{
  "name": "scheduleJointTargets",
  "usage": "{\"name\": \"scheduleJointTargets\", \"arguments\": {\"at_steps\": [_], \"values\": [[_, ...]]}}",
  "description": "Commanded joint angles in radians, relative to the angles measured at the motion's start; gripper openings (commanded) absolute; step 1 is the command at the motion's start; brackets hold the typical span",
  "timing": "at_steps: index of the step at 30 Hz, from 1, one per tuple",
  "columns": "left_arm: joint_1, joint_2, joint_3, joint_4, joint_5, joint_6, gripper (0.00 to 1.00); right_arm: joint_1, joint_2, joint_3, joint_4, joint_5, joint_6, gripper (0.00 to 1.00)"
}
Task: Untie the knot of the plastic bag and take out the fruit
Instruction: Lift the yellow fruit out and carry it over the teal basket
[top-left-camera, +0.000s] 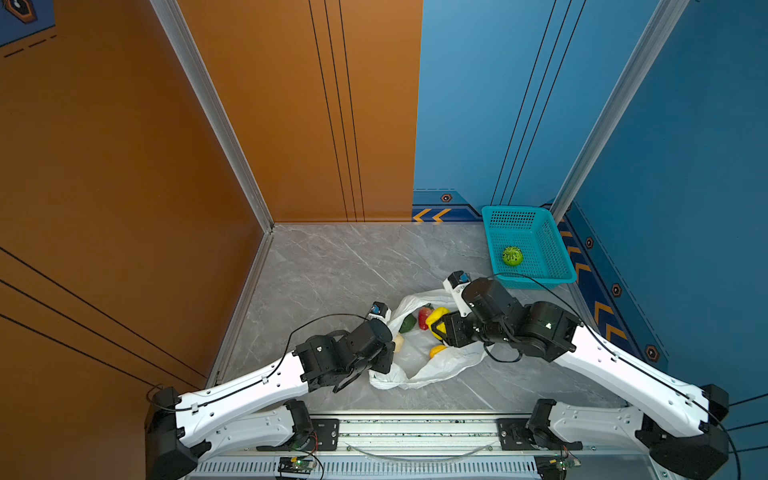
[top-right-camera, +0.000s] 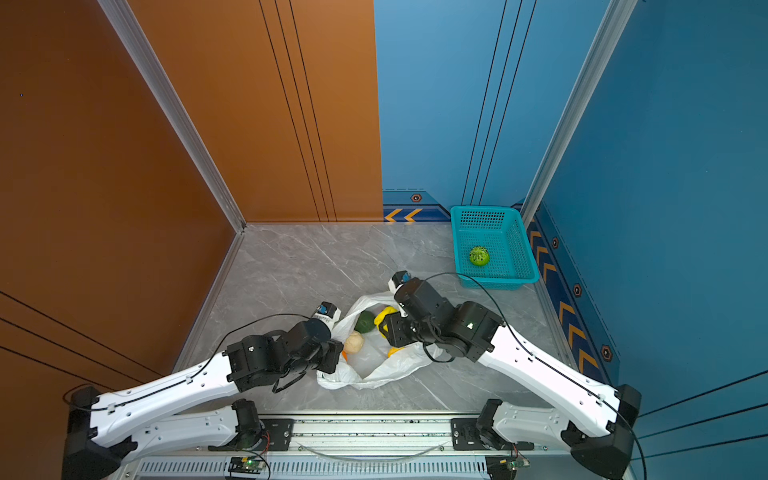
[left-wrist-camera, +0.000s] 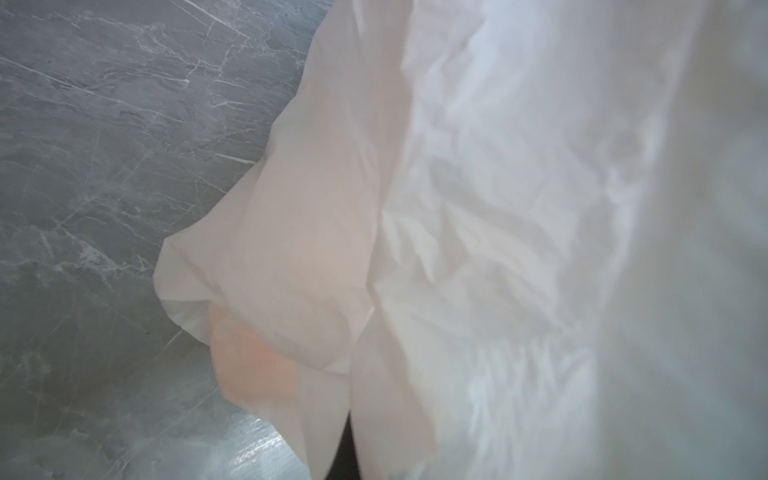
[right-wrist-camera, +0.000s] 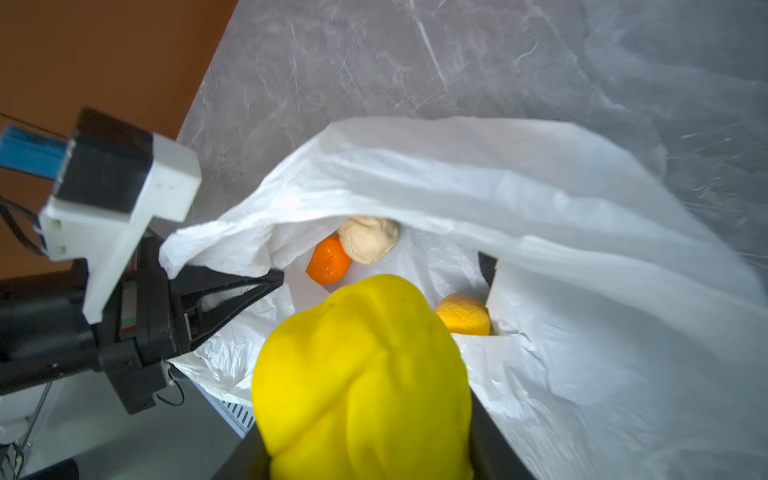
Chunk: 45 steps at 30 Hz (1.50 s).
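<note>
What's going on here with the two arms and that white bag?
The plastic bag lies open on the table. The left tool is shut on its edge, holding the mouth apart, while the right tool grips a yellow fruit at the opening. An orange fruit and a cream knobbly one are in the bag; a striped green melon ball sits in the teal basket.

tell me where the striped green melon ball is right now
In both top views the striped green melon ball lies alone in the teal basket, far right on the table beside the blue wall, well apart from the plastic bag.
</note>
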Motion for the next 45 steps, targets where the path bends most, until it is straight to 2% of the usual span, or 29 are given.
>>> {"name": "scheduleJointTargets", "arguments": {"at_steps": [1, 5, 9, 15, 19, 21, 24, 32, 37, 39, 42, 45], "values": [[0.012, 0.010, 0.014, 0.003, -0.009, -0.002, 0.00, -0.166, -0.048, 0.054, -0.073, -0.102, -0.073, 0.43], [0.011, 0.015, 0.019, 0.002, -0.009, 0.000, 0.00, -0.423, -0.051, 0.083, -0.072, -0.201, -0.136, 0.43], [0.007, 0.014, 0.017, 0.005, -0.007, -0.005, 0.00, -0.647, 0.006, 0.084, -0.048, -0.254, -0.204, 0.43], [0.002, 0.015, 0.017, 0.004, 0.001, -0.005, 0.00, -0.837, 0.176, 0.082, 0.052, -0.181, -0.286, 0.43], [-0.002, 0.016, 0.017, 0.005, -0.004, -0.010, 0.00, -0.930, 0.309, 0.095, 0.168, -0.174, -0.275, 0.43], [-0.004, 0.019, 0.017, 0.005, -0.006, -0.010, 0.00, -0.960, 0.398, 0.134, 0.205, -0.174, -0.271, 0.43], [-0.007, 0.027, 0.021, 0.006, -0.007, -0.004, 0.00, -0.981, 0.524, 0.186, 0.261, -0.243, -0.217, 0.43], [-0.010, 0.021, 0.022, 0.009, -0.015, -0.007, 0.00, -0.954, 0.769, 0.349, 0.268, -0.155, -0.192, 0.44], [-0.011, 0.001, 0.014, 0.007, -0.023, -0.013, 0.00, -0.947, 0.842, 0.365, 0.260, -0.113, -0.183, 0.48], [-0.011, -0.006, 0.011, 0.007, -0.024, -0.016, 0.00, -0.943, 0.854, 0.367, 0.252, -0.102, -0.183, 0.55], [-0.011, -0.011, 0.007, 0.007, -0.024, -0.015, 0.00, -0.928, 0.841, 0.362, 0.252, -0.078, -0.194, 0.76], [-0.011, -0.007, 0.008, 0.007, -0.023, -0.015, 0.00, -0.908, 0.811, 0.364, 0.247, -0.042, -0.210, 0.90]]}}
